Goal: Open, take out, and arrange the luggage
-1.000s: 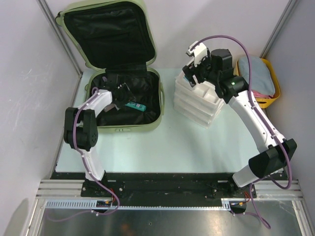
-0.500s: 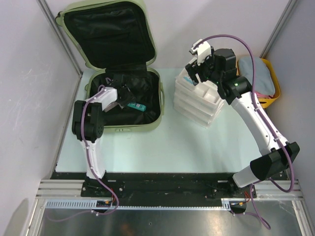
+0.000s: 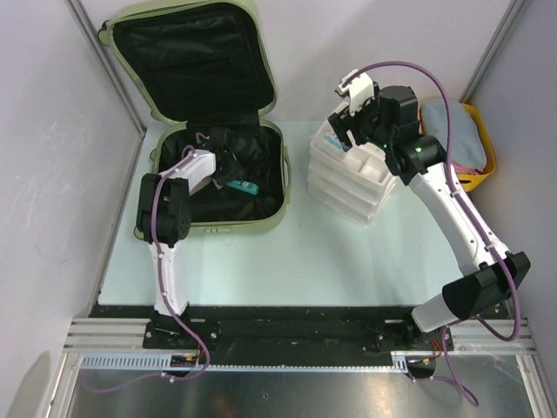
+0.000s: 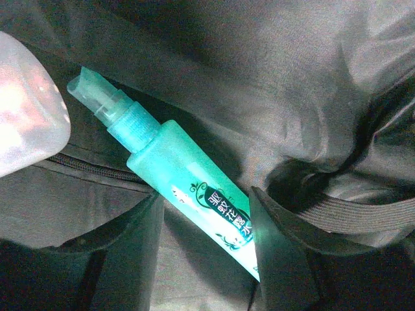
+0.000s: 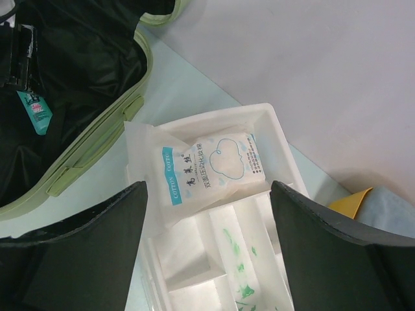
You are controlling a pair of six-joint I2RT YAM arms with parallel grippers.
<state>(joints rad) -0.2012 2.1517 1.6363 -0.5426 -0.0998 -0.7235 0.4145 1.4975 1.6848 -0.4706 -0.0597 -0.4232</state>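
Observation:
The sage-green suitcase (image 3: 261,78) lies open at the back left, its black-lined lid raised. My left gripper (image 3: 228,167) is inside its lower half, open, with a teal spray bottle (image 4: 188,178) lying slantwise between the fingers (image 4: 275,259) on the black lining; the bottle also shows in the top view (image 3: 241,187). My right gripper (image 3: 352,122) is open and empty above the white organizer tray (image 3: 348,178). A white cotton pad packet (image 5: 211,170) lies in the tray's far compartment (image 5: 279,129).
A yellow tub (image 3: 480,148) with grey-blue cloth stands at the back right. A pale translucent object (image 4: 26,110) sits beside the bottle's nozzle. Grey walls and metal posts enclose the table on both sides.
My left arm has swung further into the suitcase and brought the gripper over the teal bottle. My right gripper has lifted slightly above the tray.

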